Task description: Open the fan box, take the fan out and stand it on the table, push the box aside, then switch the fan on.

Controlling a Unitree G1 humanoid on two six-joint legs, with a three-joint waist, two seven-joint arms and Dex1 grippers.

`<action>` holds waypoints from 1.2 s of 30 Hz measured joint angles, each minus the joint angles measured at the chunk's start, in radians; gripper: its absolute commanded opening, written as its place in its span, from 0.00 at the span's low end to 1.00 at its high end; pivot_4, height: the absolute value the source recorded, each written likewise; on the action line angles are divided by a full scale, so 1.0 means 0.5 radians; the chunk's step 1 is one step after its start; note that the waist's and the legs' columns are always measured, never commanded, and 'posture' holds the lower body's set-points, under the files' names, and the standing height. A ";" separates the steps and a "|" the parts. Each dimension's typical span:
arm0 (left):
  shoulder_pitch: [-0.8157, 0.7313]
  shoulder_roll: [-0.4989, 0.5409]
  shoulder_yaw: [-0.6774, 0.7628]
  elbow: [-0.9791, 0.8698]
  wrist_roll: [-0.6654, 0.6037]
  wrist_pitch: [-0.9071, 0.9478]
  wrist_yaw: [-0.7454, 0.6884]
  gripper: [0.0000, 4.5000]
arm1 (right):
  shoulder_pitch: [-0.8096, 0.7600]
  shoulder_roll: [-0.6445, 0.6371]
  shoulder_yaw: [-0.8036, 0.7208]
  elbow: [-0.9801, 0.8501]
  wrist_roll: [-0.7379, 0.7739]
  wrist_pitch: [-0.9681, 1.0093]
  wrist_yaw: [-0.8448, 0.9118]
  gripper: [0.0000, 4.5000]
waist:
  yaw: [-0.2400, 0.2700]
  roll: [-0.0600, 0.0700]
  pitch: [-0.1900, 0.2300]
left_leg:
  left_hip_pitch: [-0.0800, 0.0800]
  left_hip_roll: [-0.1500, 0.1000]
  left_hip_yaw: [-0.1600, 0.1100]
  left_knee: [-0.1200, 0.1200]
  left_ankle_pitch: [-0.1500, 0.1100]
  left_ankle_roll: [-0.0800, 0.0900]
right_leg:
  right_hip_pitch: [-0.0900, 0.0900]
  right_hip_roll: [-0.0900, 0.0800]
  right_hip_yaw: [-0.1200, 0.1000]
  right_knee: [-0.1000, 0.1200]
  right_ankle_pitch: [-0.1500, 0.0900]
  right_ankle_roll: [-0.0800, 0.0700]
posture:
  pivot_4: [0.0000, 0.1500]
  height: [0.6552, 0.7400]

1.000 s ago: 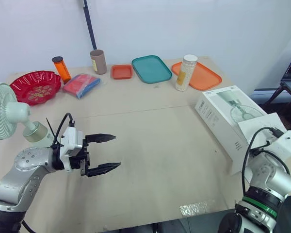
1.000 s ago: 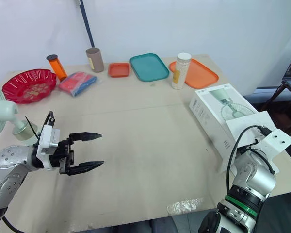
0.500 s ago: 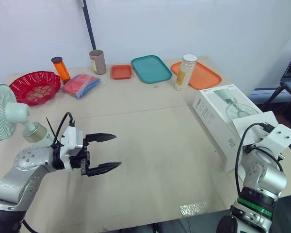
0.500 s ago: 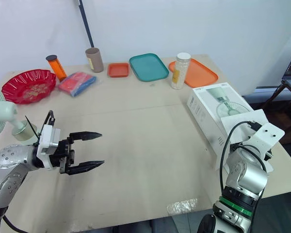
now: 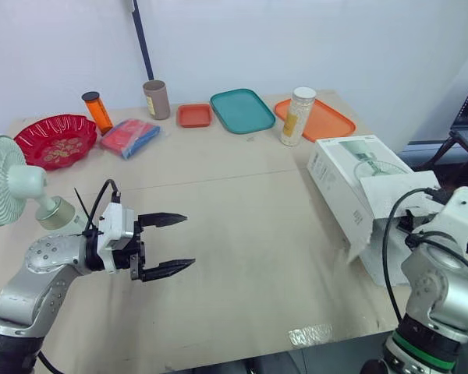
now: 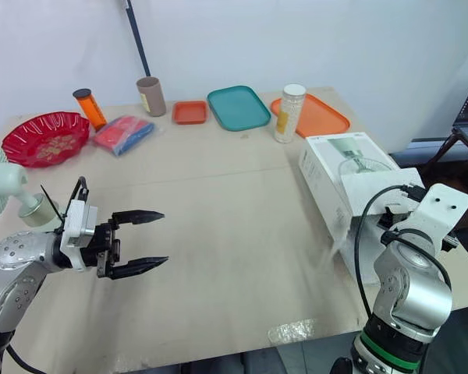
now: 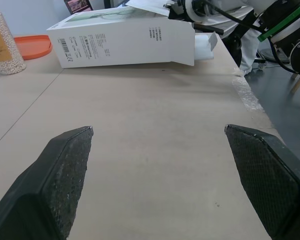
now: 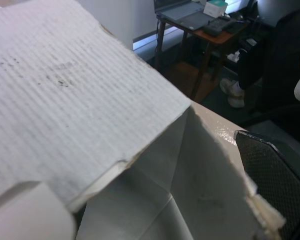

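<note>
**Near, left.** Left claw (image 5: 189,241): hovers low over the surface (image 5: 249,234), jaws spread wide, nothing held. Same spot and same spread as a second ago.

**Near, right.** Right claw (image 5: 413,220): pressed up against the open end of the fan box (image 5: 339,183), at its loose flap (image 5: 394,191). The cardboard hides most of it, but it is open, not closed on the flap. The arm has risen and pushed forward over the last second.

**Near edge.** Patch of clear tape (image 5: 312,335) stuck on the surface.

**Middle, left.** Fan (image 5: 15,183): out of the box, upright on its base at the robot's left edge of the surface, just beyond the left arm. No sign of whether it is running.

**Middle, right.** Fan box: white, lying on its side with its printed face up. Its near end has swung in from the near-right corner and is smeared with motion; the far end has barely shifted.

**Far row, left to right.**
- Red bowl (image 5: 56,139)
- Orange bottle (image 5: 98,111)
- Red-and-blue packet (image 5: 130,136)
- Brown cylinder (image 5: 155,99)
- Small orange tray (image 5: 195,115)
- Teal tray (image 5: 242,111)
- Jar of beads (image 5: 298,115)
- Large orange tray (image 5: 327,121)

**Status (judged).** Opening and unpacking look done, and the box push is under way. The box still takes up the right side, so more travel seems needed. Switching on remains; the left claw sits nearest the fan for that.
</note>
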 measured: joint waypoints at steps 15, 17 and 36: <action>-0.032 -0.030 -0.013 0.033 0.018 -0.005 -0.021 1.00 | 0.141 0.020 -0.027 -0.202 0.039 0.437 0.317 0.99 | 0.001 0.000 0.000 | 0.000 0.000 -0.001 0.000 0.000 0.000 | 0.000 0.000 0.000 0.000 -0.001 0.001 | 1.00 1.00; -0.031 -0.030 -0.013 0.033 0.018 -0.005 -0.021 1.00 | 0.141 -0.007 -0.043 -0.283 0.062 0.532 0.378 0.99 | 0.001 0.000 0.000 | 0.000 0.000 0.000 0.000 0.000 0.000 | 0.000 0.000 0.000 0.000 -0.001 0.001 | 1.00 1.00; 0.051 -0.061 -0.034 -0.036 0.013 0.013 0.031 1.00 | 0.251 -0.518 -0.156 -0.865 0.141 1.118 0.897 0.99 | 0.002 -0.001 0.000 | -0.002 0.000 -0.001 0.000 0.000 0.000 | 0.000 0.000 0.000 -0.002 -0.002 0.003 | 1.00 1.00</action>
